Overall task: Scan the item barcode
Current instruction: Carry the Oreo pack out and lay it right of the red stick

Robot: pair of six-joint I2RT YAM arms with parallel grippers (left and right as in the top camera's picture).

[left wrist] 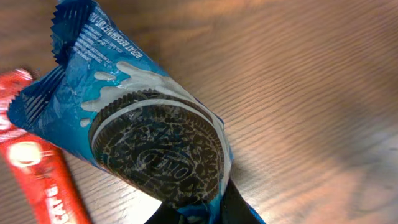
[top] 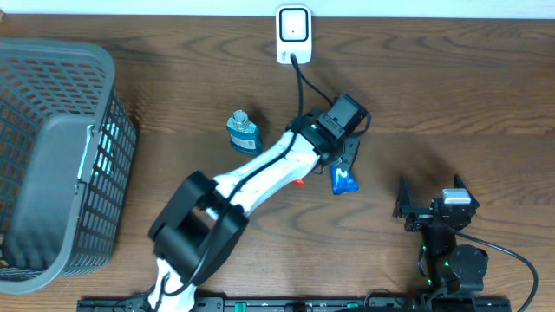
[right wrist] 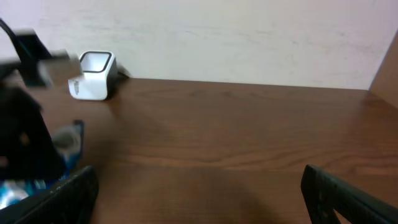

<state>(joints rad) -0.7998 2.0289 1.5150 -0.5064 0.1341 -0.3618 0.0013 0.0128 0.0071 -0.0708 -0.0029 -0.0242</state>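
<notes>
A blue Oreo cookie packet (left wrist: 149,124) fills the left wrist view, its middle pinched between the fingers of my left gripper (left wrist: 208,214), which is shut on it. From overhead the packet (top: 343,180) hangs just below the left gripper (top: 345,160) near the table's middle. The white barcode scanner (top: 293,33) stands at the far edge; in the right wrist view the scanner (right wrist: 93,67) sits far left. My right gripper (top: 431,201) rests open at the front right, and its fingers (right wrist: 53,199) hold nothing.
A grey mesh basket (top: 52,165) takes up the left side. A small teal bottle (top: 244,132) stands left of the left arm. A red wrapped bar (left wrist: 37,180) lies on the wood beside the packet, also visible overhead as a red bar (top: 299,182).
</notes>
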